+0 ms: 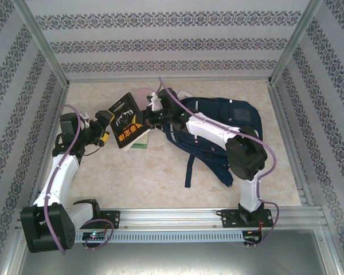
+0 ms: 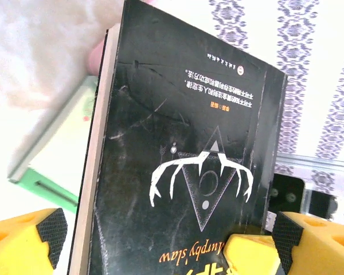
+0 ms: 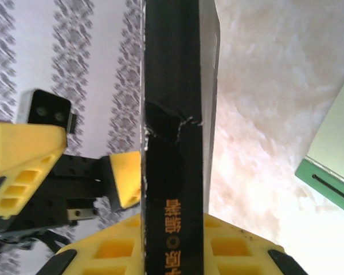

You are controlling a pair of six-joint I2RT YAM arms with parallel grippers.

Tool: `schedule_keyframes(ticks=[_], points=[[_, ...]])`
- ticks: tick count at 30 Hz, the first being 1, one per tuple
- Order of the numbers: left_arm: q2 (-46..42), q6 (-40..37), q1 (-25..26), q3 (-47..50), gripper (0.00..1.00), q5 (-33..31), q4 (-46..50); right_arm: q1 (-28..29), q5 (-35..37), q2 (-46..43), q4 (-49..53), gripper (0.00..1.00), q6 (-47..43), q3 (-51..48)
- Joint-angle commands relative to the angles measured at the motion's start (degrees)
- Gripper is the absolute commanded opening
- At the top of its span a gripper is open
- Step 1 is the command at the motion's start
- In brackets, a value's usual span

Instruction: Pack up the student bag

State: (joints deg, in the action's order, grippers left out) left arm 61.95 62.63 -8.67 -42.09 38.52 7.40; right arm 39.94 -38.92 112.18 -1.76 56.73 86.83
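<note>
Black and glossy, the book point(image 1: 125, 123) is hanging tilted just left of the bag point(image 1: 218, 109), with a gripper at each end. The bag is lying flat on the table, straps trailing from its near side and the right arm reaching across it.

The right gripper point(image 1: 149, 119), at the end of the book nearer the bag, is clamping the spine. In its wrist view, the orange-lettered spine is running up from between its yellow fingers.

The left gripper point(image 1: 105, 129), on the side of the book farther from the bag, is standing with its jaws wide and not pinching. In its wrist view, one black pad point(image 2: 51, 229) is sitting apart from the page edge, and the cover is lying between the two fingers. A green notebook point(image 1: 139, 145) is lying beneath the book, also left of the bag.

The step in hand looks like a handover, with the right gripper holding the book only briefly before the left gripper grips it again. Next, the left arm probably needs to close its gripper on the book again, since only a grip on the spine is bearing the load and a knock could twist the book loose. The right arm then needs to open its gripper and take a fresh grip on the book. These views are not showing whether the bag's mouth is open, so it needs finding before any insertion.
</note>
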Motion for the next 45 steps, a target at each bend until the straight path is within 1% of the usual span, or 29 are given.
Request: schedule_keyframes(ticks=[1, 5, 8, 11, 18, 22, 25, 27, 29, 30, 32, 34, 37, 38, 39, 40, 41, 42, 45], points=[[2.4, 4.1, 2.5, -3.2, 0.94, 2.7, -10.7, -1.3, -3.3, -3.4, -12.9, 0.00, 8.0, -1.4], [6.6, 6.2, 5.7, -4.4, 0.94, 2.4, -15.1, -2.6, -4.1, -3.9, -19.8, 0.00, 13.5, -2.2], [8.4, 6.9, 6.5, -4.9, 0.94, 1.6, -16.9, -3.8, -4.3, -3.9, -25.9, 0.00, 18.3, -3.6], [10.0, 6.9, 6.8, -6.1, 0.94, 1.4, -17.3, -4.7, -4.4, -4.0, -29.9, 0.00, 21.1, -4.3], [14.9, 7.3, 8.0, -7.9, 0.93, 1.6, -19.3, -5.9, -4.2, -4.1, -32.1, 0.00, 23.1, -2.9], [17.2, 11.1, 8.0, -8.1, 0.92, 2.6, -25.1, -6.3, -5.0, -2.8, -32.9, 0.00, 24.2, -1.5], [18.1, 13.9, 8.1, -9.1, 0.89, 3.0, -29.1, -6.2, -5.7, -1.0, -34.0, 0.00, 25.4, -1.0], [18.0, 15.1, 8.1, -9.6, 0.85, 2.5, -30.8, -6.1, -6.0, -0.2, -33.2, 0.00, 24.7, -0.8], [17.9, 16.0, 8.0, -10.2, 0.80, 1.5, -31.2, -6.1, -6.4, 0.5, -31.3, 0.00, 23.2, -0.6], [18.0, 16.3, 8.1, -10.7, 0.76, 1.4, -31.3, -6.2, -6.5, 0.8, -30.8, 0.00, 22.7, -0.7], [18.6, 16.7, 8.1, -12.0, 0.63, 1.3, -31.2, -6.4, -6.8, 1.7, -30.3, 0.00, 22.2, -1.0], [19.1, 16.7, 8.0, -13.1, 0.53, 1.1, -30.8, -6.5, -7.0, 2.2, -29.8, 0.00, 21.6, -1.3], [20.1, 16.3, 8.0, -14.8, 0.32, 0.8, -29.4, -6.8, -7.1, 2.3, -27.8, 0.01, 19.6, -1.5], [20.5, 16.2, 8.0, -15.3, 0.24, 0.7, -29.1, -6.9, -7.1, 2.3, -26.3, 0.08, 18.5, -1.4], [20.8, 16.0, 8.0, -15.8, 0.16, 0.3, -28.2, -7.1, -6.9, 2.2, -24.5, 0.18, 17.1, -1.2], [20.9, 15.7, 8.0, -16.1, 0.10, -0.3, -27.5, -7.2, -6.6, 2.0, -22.5, 0.30, 15.5, -1.2], [21.2, 15.1, 8.0, -16.4, 0.04, -0.6, -26.8, -7.5, -6.2, 1.6, -19.9, 0.39, 13.3, -1.1], [21.5, 14.4, 8.0, -16.9, 0.00, -0.8, -25.8, -7.7, -5.5, 1.1, -16.9, 0.42, 11.0, -1.0], [23.1, 11.7, 7.9, -19.3, 0.00, 0.4, -22.4, -8.8, 0.0, -1.6, -2.6, 0.43, 0.4, -0.9]])
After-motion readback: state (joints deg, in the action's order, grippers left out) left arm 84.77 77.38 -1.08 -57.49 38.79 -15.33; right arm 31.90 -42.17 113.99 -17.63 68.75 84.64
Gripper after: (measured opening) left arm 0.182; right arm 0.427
